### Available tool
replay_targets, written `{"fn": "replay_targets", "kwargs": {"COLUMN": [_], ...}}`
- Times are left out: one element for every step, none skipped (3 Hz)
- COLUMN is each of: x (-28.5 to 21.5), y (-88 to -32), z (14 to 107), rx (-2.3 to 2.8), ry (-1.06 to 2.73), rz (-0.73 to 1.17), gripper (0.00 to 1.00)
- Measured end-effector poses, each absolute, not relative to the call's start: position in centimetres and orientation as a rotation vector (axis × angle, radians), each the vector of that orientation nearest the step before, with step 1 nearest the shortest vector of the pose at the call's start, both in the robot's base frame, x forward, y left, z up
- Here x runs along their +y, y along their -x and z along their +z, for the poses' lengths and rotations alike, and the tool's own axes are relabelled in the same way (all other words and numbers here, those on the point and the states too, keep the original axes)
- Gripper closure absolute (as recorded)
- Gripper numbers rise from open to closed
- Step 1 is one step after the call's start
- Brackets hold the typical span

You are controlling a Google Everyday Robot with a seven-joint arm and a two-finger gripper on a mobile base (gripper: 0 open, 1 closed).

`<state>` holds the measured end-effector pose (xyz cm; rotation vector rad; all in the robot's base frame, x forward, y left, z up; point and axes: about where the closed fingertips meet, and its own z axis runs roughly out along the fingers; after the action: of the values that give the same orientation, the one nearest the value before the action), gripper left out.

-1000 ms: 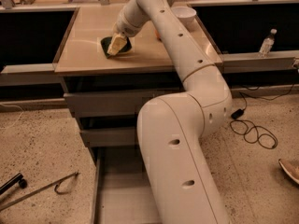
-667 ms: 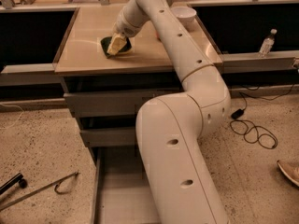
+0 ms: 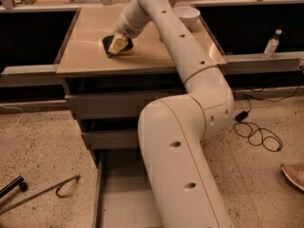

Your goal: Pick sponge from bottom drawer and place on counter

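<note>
The sponge (image 3: 115,45), dark green with its yellow side showing, sits tilted on the left middle of the beige counter (image 3: 156,56). My gripper (image 3: 118,41) reaches down from the long white arm and is opening at the sponge, which rests at or just above the counter top. The bottom drawer (image 3: 118,198) is pulled out at the bottom of the view. Its grey floor is bare where I can see it, and my arm hides its right part.
A white bowl (image 3: 186,15) stands on the counter's back right corner. A water bottle (image 3: 271,43) stands on the right ledge. A black cable (image 3: 256,132) and a shoe (image 3: 293,175) lie on the floor at right. A metal tool (image 3: 42,194) lies at left.
The arm's lower link has shifted slightly to the left. The gripper and the sponge have stayed at the same spot on the counter.
</note>
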<state>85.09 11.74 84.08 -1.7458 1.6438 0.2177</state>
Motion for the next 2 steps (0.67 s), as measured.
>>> {"fn": "replay_targets", "kwargs": {"x": [11.74, 11.74], "y": [-85.09, -85.09], "z": [84.08, 84.07], "rx": [1.644, 1.644], "ry": [1.746, 1.746], "rz": [0.218, 0.218], "gripper": [0.11, 0.00]}}
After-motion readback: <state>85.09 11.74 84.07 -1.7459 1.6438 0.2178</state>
